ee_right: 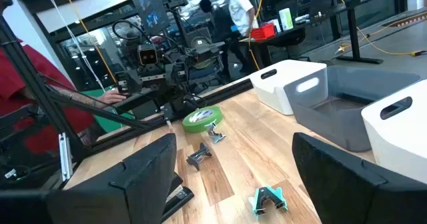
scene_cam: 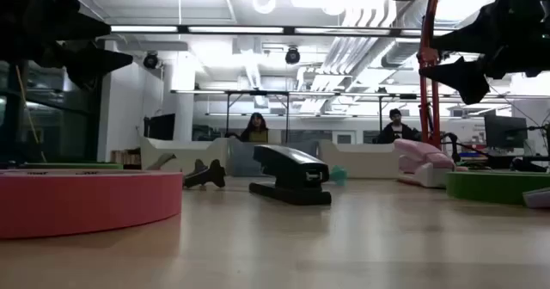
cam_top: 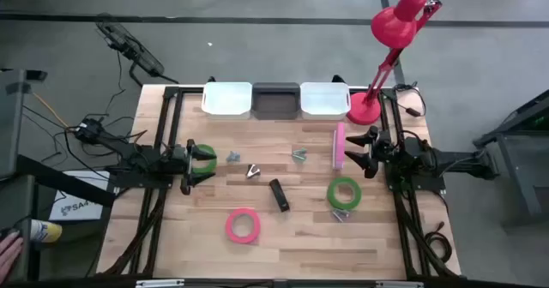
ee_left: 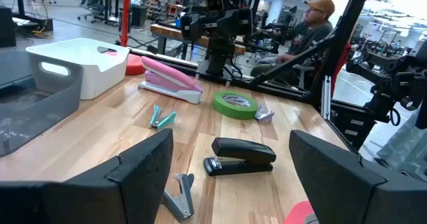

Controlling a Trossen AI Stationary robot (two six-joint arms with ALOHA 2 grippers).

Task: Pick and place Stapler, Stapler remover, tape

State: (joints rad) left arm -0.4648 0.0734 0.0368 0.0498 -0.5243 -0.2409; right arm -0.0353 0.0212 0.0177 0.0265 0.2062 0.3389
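While both the left pincer [cam_top: 190,162] and right pincer [cam_top: 360,150] hang spread and empty over the counter [cam_top: 292,237], no pick seems begun, so the left arm's likely next move is closing on the near green tape [cam_top: 204,159].

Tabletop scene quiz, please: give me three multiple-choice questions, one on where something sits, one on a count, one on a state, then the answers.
1. Where is the black metal stapler?
A. In a bin
B. Near the middle of the wooden table
C. Under the lamp

2. How many ring-shaped tape rolls are out?
A. One
B. Two
C. Three

3. What is the left end effector holding?
A. Nothing, it is open
B. The stapler
C. A staple remover

Answers: B, the high view shows it mid-table. C, green roll, green roll, pink roll. A, the left wrist view shows spread fingers with nothing between.
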